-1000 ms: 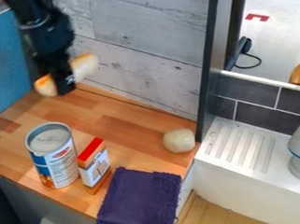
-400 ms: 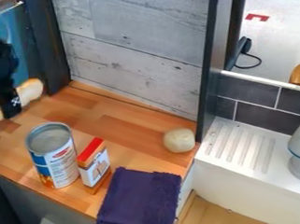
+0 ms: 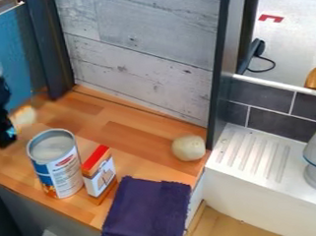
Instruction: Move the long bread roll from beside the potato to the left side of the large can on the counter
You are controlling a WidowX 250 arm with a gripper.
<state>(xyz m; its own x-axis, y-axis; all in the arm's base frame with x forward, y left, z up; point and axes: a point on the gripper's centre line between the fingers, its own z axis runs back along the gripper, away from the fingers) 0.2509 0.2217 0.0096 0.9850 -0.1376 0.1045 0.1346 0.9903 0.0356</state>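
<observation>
- My claw (image 3: 5, 135): black
- My bread-like piece (image 3: 24, 117): pale cream
- Counter (image 3: 131, 133): orange-brown, patchwork wood grain
- Can (image 3: 60, 168): white, blue, orange
- Box (image 3: 101, 178): red, white, orange
- Cloth (image 3: 148, 209): plain dark purple
- Round thing (image 3: 189, 148): cream
- Wall (image 3: 138, 57): grey wood grain, darker knots

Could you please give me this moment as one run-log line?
hand: view's left edge, holding bread-like item; can, box: upright; pale ball: near white drainer; purple cloth: lying flat
</observation>
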